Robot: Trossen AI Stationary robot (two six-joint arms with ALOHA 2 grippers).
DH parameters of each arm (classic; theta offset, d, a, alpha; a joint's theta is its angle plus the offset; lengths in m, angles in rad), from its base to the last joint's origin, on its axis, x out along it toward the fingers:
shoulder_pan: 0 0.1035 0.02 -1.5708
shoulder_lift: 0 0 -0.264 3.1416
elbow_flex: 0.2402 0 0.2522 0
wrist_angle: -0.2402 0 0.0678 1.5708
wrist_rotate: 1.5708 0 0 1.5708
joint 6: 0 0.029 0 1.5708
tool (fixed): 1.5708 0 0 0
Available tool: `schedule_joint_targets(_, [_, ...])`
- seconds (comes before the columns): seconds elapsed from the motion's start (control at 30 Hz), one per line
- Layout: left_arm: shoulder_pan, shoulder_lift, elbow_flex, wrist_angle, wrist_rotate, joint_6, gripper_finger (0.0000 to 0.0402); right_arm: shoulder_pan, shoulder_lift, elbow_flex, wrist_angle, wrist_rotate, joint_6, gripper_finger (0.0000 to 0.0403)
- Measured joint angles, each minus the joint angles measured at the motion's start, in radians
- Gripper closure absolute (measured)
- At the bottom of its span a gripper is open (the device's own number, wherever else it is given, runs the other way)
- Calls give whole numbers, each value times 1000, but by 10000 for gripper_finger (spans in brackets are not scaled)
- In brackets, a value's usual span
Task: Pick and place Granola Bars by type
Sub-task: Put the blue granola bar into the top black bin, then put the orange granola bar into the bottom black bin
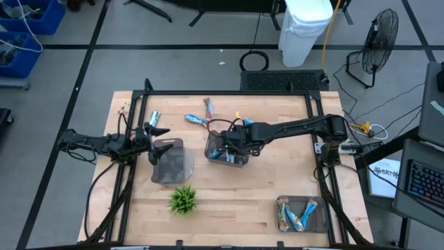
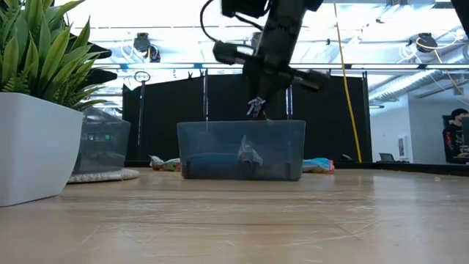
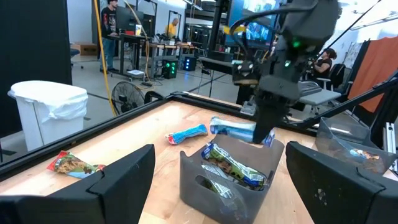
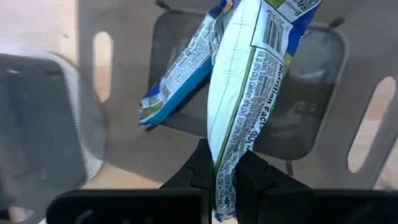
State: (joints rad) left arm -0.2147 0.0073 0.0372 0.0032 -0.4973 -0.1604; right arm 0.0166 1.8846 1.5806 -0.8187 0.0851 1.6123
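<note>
Showing right end effector (image 4: 225,177) pinching granola bar (image 4: 245,87); high view hides it.

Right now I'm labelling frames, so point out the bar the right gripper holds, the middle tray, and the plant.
held granola bar (image 4: 239,112), right wrist view, white back panel of wrapper.
middle tray (image 2: 242,150), low view, front wall.
green plant (image 1: 183,200), high view, centre of leaves.

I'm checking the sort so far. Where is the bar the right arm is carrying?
In the high view, the right claw is shut on a granola bar, dangling it over the middle tray, near table centre.
</note>
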Motion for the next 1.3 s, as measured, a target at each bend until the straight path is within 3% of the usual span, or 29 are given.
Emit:
schedule_joint_targets(0.7, [0, 0, 0, 0, 0, 0, 41, -15, 73, -73, -2, -119, -26, 381])
schedule_joint_targets(1.03, [0, 0, 0, 0, 0, 0, 41, -11, 72, -109, 5, -178, -10, 320])
schedule_joint_targets(1.3, [0, 0, 0, 0, 0, 0, 41, -13, 72, -109, 16, -165, -23, 230])
